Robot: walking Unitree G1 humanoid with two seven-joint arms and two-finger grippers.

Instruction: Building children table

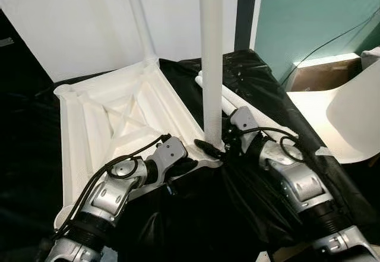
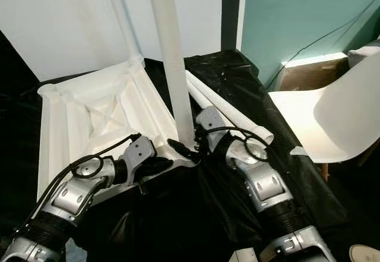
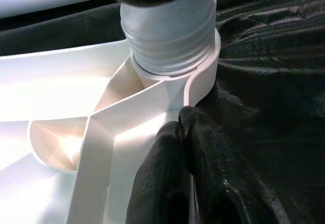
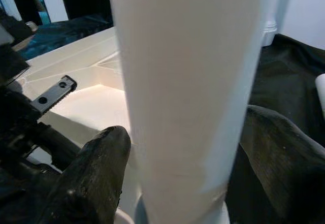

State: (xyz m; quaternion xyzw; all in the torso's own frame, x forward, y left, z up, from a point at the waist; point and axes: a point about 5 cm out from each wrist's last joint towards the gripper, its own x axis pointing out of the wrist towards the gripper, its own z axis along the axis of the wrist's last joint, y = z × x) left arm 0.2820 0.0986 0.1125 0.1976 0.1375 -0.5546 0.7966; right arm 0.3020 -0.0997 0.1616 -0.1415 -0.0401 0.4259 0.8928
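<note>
The white plastic tabletop [image 1: 119,119] lies upside down on a black cloth [image 1: 237,214]. One white leg [image 1: 138,18] stands in its far corner. A second leg [image 1: 211,66] stands upright in the near right corner socket [image 3: 203,76], with its threaded end [image 3: 170,36] partly in. My right gripper [image 1: 215,146] is shut on this leg near its base, one finger [image 4: 96,168] on each side. My left gripper [image 1: 189,166] is shut on the tabletop's near rim beside that corner, fingers [image 3: 203,158] pressed together.
Two loose white legs [image 2: 231,110] lie on the cloth to the right of the tabletop. A white chair [image 1: 350,119] stands at the right, with a brown box [image 1: 323,75] behind it by the teal wall. A white panel [image 1: 71,24] leans behind the tabletop.
</note>
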